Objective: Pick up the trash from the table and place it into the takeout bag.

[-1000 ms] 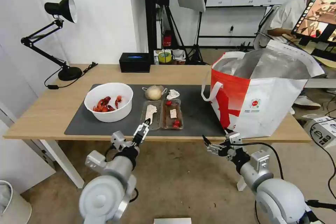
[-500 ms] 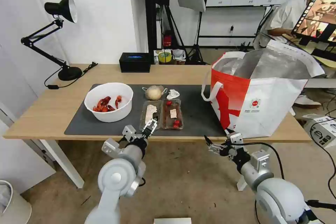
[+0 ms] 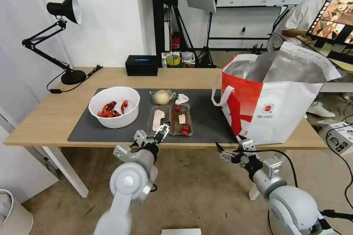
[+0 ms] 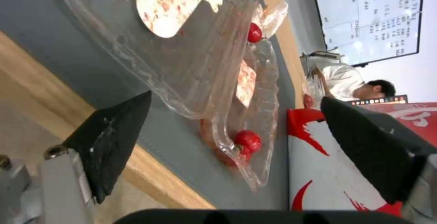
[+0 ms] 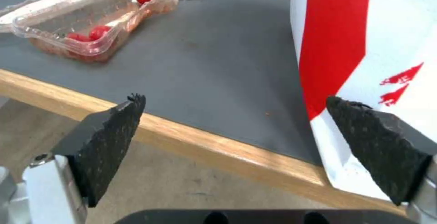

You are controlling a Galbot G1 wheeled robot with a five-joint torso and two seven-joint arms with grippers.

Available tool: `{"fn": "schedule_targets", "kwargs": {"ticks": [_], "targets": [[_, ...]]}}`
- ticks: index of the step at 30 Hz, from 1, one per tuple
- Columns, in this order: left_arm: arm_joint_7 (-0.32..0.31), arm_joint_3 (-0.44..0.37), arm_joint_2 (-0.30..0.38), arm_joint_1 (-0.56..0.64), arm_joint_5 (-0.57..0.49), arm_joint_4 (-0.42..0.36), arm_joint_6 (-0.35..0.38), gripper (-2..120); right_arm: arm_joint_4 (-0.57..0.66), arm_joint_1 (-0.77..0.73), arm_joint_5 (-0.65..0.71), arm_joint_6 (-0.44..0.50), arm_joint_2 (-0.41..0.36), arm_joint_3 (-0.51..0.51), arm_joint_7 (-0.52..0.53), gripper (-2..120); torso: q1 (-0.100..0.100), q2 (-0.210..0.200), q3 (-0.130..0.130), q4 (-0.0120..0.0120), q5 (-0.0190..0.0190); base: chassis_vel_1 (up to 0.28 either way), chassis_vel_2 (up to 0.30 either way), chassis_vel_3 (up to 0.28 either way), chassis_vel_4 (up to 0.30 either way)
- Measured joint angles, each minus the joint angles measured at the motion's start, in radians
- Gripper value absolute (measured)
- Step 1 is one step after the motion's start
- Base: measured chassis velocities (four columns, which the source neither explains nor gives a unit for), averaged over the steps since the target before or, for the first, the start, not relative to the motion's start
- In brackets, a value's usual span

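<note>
On the table's [image 3: 47, 117] dark grey mat [image 3: 209, 117] lies the trash: a white bowl [image 3: 114, 106] of red crayfish shells, a clear hinged tray [image 3: 170, 119] with scraps, a knotted bag with a beige lump [image 3: 161, 97] and a crumpled tissue [image 3: 181, 98]. The takeout bag [image 3: 275, 106] stands open on the right end. My left gripper [image 3: 161, 132] hovers open at the tray's near edge, and the tray [image 4: 200, 67] sits just beyond its fingers. My right gripper [image 3: 224, 152] hangs open just off the table's front edge, in front of the bag's lower-left part.
A black desk lamp [image 3: 62, 36] stands at the back left, and a black box [image 3: 141, 65] sits at the table's far edge. A white bin [image 3: 11, 213] is on the floor at the lower left. Bare mat [image 5: 218, 63] lies between tray and bag.
My left arm has swung right and forward, bringing its open gripper from the tray's left half to its near edge. The right arm has barely moved.
</note>
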Motion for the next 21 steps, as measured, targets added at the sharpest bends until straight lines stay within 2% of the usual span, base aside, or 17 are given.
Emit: {"fn": "schedule_targets", "kwargs": {"ticks": [15,21], "targets": [[-0.026,0.005,-0.013,-0.029,-0.001,0.023,-0.005,100,0.007,-0.012,-0.001,0.001,0.0,0.015,0.0,100,0.0,0.0,0.0,-0.0001,0.0,0.0,0.0,0.0,0.0],[-0.024,-0.001,-0.012,-0.042,0.0,0.03,-0.031,100,0.001,-0.012,-0.009,0.002,0.009,0.005,0.0,100,0.0,0.0,0.0,0.0,0.0,0.0,0.0,0.0,0.0]]}}
